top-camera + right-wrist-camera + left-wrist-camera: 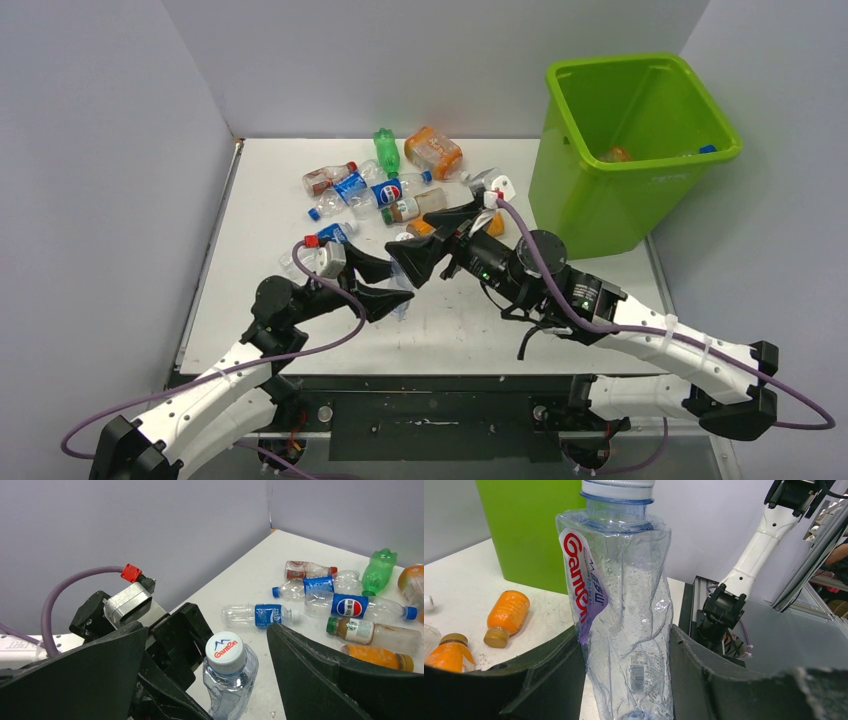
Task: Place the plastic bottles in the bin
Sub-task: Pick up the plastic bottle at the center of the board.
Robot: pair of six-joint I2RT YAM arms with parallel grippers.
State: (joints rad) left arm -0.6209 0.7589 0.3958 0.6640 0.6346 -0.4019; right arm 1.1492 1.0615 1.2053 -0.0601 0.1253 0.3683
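Between the arms, over the near desk [470, 335], the left pincer [624, 680] is clenched on the lower body of a crushed clear bottle [624, 590], probably offering it to the other arm; its long axis runs about vertical, white cap up, base down between the jaws; the right pincer [205, 650] is released, jaws wide either side of the cap, touching nothing; the bin [590, 210] stands far right, nearer that arm; other bottles [385, 190] lie flat beyond.
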